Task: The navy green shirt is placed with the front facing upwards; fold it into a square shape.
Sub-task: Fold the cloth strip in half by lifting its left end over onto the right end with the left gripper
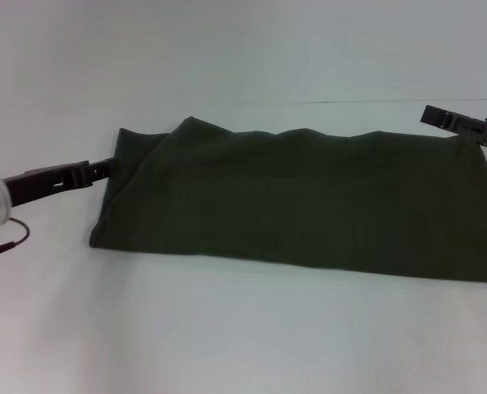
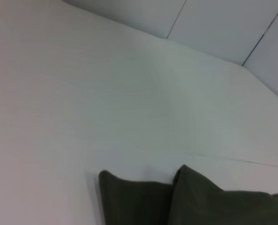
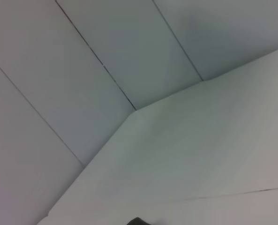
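The navy green shirt (image 1: 309, 205) lies folded into a long flat band across the white table (image 1: 243, 345), with a wavy far edge and no lettering showing. My left gripper (image 1: 107, 168) sits low at the band's left end, just above its edge. My right gripper (image 1: 434, 116) is at the band's far right corner, well above the cloth. The left wrist view shows two dark cloth peaks of the shirt (image 2: 199, 201) on the table. In the right wrist view only a small dark sliver (image 3: 138, 221) appears at the picture's edge.
White tabletop stretches in front of the shirt and behind it up to a pale panelled wall (image 3: 129, 56). A thin seam (image 1: 374, 102) runs across the table at the back right. A cable (image 1: 9, 238) hangs from my left arm.
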Robot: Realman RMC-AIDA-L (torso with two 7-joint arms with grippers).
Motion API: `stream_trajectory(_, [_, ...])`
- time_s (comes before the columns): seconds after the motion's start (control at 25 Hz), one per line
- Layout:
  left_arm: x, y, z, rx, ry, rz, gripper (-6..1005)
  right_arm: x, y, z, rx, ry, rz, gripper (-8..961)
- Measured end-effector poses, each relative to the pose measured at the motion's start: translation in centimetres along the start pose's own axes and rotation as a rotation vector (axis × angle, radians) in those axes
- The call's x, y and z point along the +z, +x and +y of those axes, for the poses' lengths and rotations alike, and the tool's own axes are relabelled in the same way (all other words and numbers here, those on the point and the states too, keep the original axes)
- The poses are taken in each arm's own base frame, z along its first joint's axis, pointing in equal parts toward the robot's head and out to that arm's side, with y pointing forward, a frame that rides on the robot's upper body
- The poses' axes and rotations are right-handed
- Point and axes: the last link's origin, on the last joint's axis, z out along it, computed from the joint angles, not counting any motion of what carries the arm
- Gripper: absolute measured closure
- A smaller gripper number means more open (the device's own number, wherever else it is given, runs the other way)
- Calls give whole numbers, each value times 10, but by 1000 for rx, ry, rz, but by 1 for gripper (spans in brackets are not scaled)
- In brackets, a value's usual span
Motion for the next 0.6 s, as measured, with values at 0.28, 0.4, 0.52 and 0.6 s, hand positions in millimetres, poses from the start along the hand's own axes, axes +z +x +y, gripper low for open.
stream_trajectory(0.28, [-18, -8, -11, -46, -16, -40, 386, 8, 6, 0, -5, 18, -6, 36])
stream_trajectory(0.4, [-22, -15, -16, -38, -2, -74, 386, 8, 8, 1, 1, 18, -9, 37])
stream_trajectory(0.52, [-23, -24, -20, -25, 17, -119, 386, 6, 9, -1, 11, 23, -15, 38])
stream_trajectory(0.6, [-24, -29, -21, -20, 24, -137, 386, 6, 10, -1, 16, 24, -17, 39])
